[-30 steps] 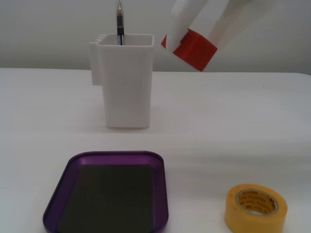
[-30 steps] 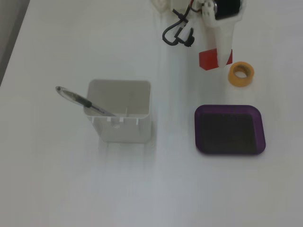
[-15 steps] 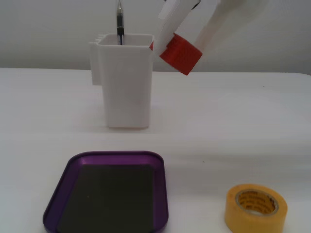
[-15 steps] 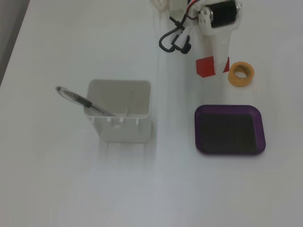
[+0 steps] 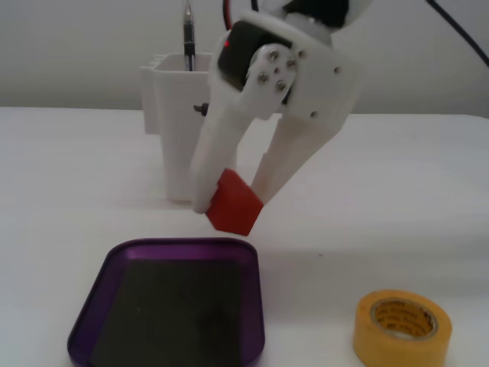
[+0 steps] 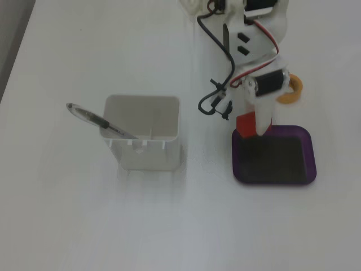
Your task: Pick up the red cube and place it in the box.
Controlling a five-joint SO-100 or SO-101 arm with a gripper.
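Note:
In both fixed views my white gripper (image 5: 233,200) is shut on the red cube (image 5: 234,202). It holds the cube tilted in the air, just above the far rim of the purple box (image 5: 256,306). From above, the cube (image 6: 246,124) hangs over the box's (image 6: 309,166) upper left corner, partly hidden by a finger (image 6: 263,119). The box has a dark floor and holds nothing.
A tall white container (image 5: 170,115) with a pen (image 6: 96,120) in it stands behind the gripper, left of the box from above (image 6: 144,141). A yellow tape roll (image 5: 403,330) lies right of the box, partly hidden by the arm from above (image 6: 293,90).

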